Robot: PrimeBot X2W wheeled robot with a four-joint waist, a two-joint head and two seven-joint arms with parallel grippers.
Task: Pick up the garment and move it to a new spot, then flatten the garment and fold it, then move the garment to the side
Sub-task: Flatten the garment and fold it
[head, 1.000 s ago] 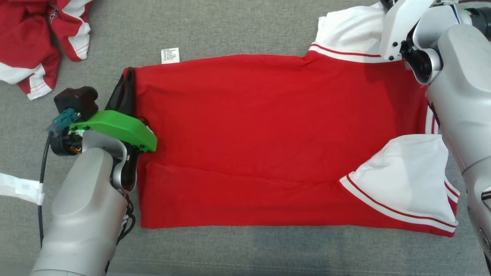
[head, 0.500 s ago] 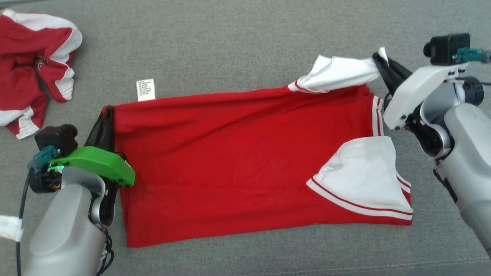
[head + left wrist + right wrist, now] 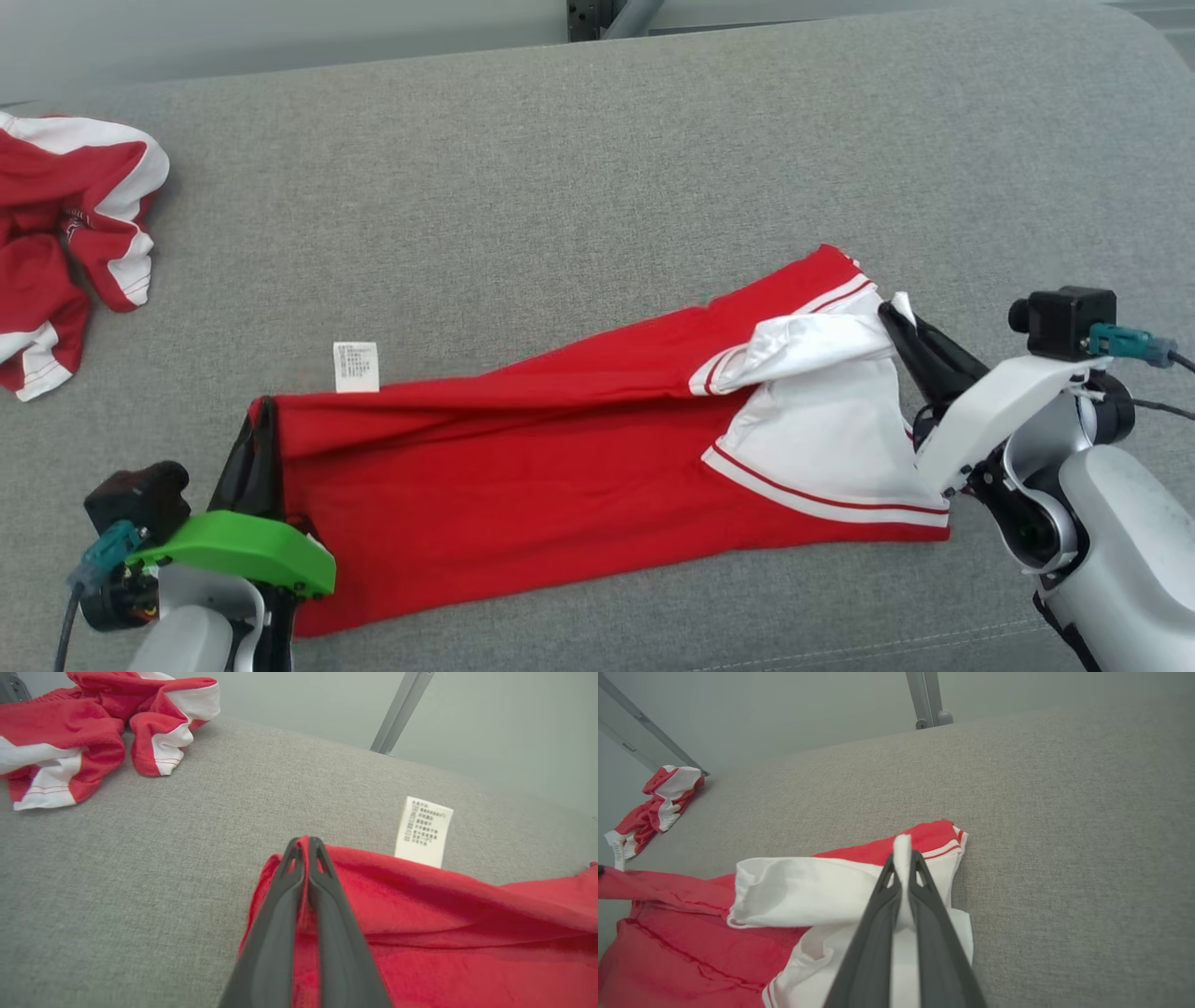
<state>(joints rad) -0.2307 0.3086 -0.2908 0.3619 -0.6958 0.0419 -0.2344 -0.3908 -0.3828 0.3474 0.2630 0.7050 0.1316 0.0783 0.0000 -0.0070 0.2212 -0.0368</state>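
Head view, garment: a red short-sleeved shirt with white striped sleeves (image 3: 560,485) lies on the grey fabric-covered surface (image 3: 560,187), in the near middle, between the two arms.
Left pincer (image 3: 264,411): clamped tight on the far-left hem corner, with red cloth pinched between its dark tips, near the white care label (image 3: 356,366).
Right pincer (image 3: 893,315): closed tight on a pinch of white sleeve cloth at the right end, holding it lifted above the other sleeve.
Step in hand: by my judgement the lengthwise fold. Both held corners seem to belong to the far long edge, which lies part-way toward the near edge, and the body is narrow and creased along its length.
Next move calls for: carrying both corners nearward together and evenly, with the edge taut between them, then laying it along the near edge before letting go. The loose sleeve could bunch underneath.
Long axis: left to right, slanting a little from near left to far right.
Pointing: hem to the left, sleeves and shoulders to the right.
Bystander: a crumpled red and white garment (image 3: 65,252) sits well apart at the far left.
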